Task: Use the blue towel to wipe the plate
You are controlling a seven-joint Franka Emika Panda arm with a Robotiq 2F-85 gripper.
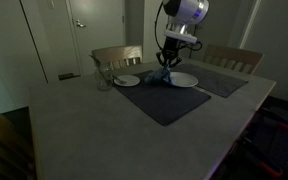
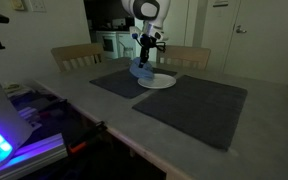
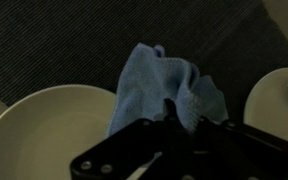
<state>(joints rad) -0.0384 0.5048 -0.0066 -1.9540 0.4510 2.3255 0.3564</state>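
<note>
Exterior view: gripper (image 1: 167, 62) hangs low over the surface (image 1: 74, 125), blue towel (image 1: 162, 76) bunched right beneath it. Plate (image 1: 183, 79) just beside, second plate (image 1: 127, 80) on the opposite side.
Exterior view: towel (image 2: 141, 70) touches the plate (image 2: 156, 82) edge under the gripper (image 2: 144, 58).
Wrist view: gripper (image 3: 172, 122) jaws pinched together on the towel (image 3: 159, 80), above the dark placemat (image 3: 64, 45).

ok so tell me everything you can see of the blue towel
The blue towel is a light blue, soft-looking cloth, crumpled into folds, not spread flat. The gripper pinches part of it and the rest bunches out beyond it. In the wrist view it lies over the dark placemat, its edge overlapping the rim of a white plate; a second plate stands clear of it. Contact with the plate cannot be told.
</note>
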